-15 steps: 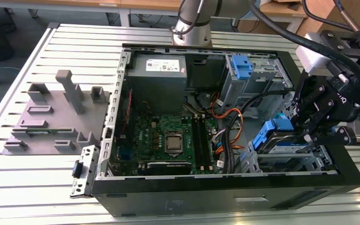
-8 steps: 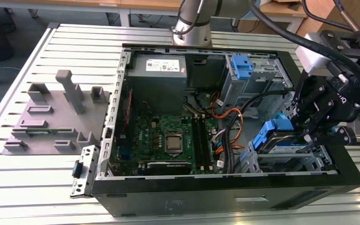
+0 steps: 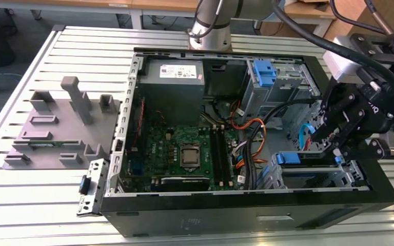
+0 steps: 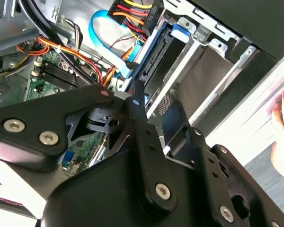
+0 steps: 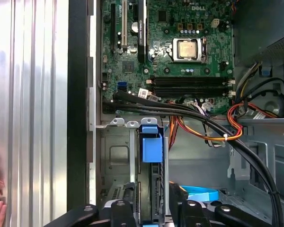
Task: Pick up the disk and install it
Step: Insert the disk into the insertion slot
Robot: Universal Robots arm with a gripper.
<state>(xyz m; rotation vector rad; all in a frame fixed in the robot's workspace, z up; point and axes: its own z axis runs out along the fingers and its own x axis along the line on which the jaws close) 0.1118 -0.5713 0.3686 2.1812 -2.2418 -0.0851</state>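
end effector (image 5: 152,201) at disk (image 5: 150,144), edge-up, lengthwise in drive bay (image 5: 117,156).

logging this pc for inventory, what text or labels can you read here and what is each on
Sticker on the power supply: print too small to read.
Motherboard: white printing, too small to quote safely.
White tag on the black cable bundle: unreadable.
Nothing can be quoted.

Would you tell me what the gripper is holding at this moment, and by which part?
The gripper holds the disk by its two broad faces, with the fingers on either side.
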